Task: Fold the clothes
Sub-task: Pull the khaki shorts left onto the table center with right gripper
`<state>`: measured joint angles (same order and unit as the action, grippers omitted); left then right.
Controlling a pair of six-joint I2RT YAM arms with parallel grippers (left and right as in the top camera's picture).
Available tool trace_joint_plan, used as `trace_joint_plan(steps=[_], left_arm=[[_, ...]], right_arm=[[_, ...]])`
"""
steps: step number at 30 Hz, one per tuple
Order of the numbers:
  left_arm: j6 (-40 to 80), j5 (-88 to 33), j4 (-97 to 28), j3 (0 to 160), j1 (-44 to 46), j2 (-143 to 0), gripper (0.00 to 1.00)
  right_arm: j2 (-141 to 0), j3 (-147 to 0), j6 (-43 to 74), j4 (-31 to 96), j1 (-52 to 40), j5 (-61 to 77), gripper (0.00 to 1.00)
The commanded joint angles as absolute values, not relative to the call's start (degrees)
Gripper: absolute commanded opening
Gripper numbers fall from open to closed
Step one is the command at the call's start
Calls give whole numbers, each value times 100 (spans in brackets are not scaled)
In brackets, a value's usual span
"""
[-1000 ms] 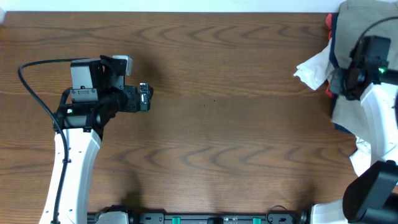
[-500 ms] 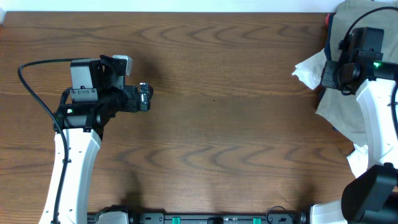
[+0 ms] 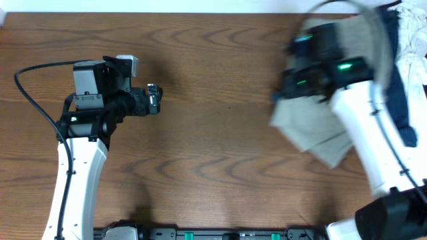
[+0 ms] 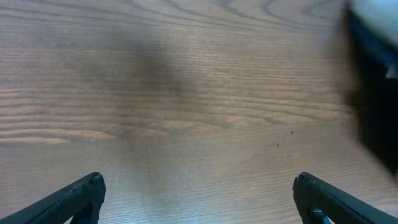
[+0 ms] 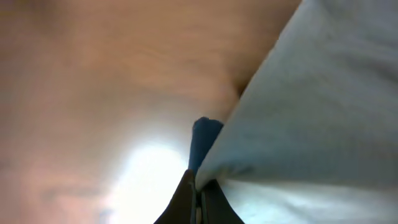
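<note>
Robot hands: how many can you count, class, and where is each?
2. The left hand, open, hovers over the table at left; the right hand, at right, is shut on the khaki shorts. None looks hidden.

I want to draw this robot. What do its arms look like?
Both arms have smooth white tube-shaped links and chunky black joints. The left arm trails a thin black cable and ends in a black two-finger gripper. The right arm glows with small green lights.
</note>
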<state>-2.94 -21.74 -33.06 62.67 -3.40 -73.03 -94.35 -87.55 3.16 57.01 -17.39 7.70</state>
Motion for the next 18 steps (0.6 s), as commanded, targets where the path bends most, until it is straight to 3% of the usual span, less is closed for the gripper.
trace_joint_plan(steps=[1, 3, 4, 7, 9, 11, 18], left_arm=[[-220, -2202, -3293, 6364, -475, -7330, 98], [-220, -2202, -3293, 6364, -587, -7328, 98], [-204, -2202, -3295, 6364, -637, -7328, 98], [-137, -2204, -3310, 6364, -819, -7323, 98], [-137, -2204, -3339, 6364, -913, -7321, 98], [-139, -2202, -3378, 6364, -1000, -7317, 98], [-141, -2187, -3422, 6361, -1081, -7319, 98]], right_arm=[[-9347, -8903, 204, 5778, -2718, 1203, 1], [-9378, -8903, 204, 5787, -3236, 1199, 1], [-9395, -8903, 204, 5769, -3479, 1160, 7], [-9400, -8903, 419, 5745, -3909, 554, 54], [-9397, -8927, 646, 5739, -3924, 106, 69], [-9397, -8997, 683, 5743, -3715, -132, 78], [-9402, -9258, 681, 5472, -1881, -185, 88]])
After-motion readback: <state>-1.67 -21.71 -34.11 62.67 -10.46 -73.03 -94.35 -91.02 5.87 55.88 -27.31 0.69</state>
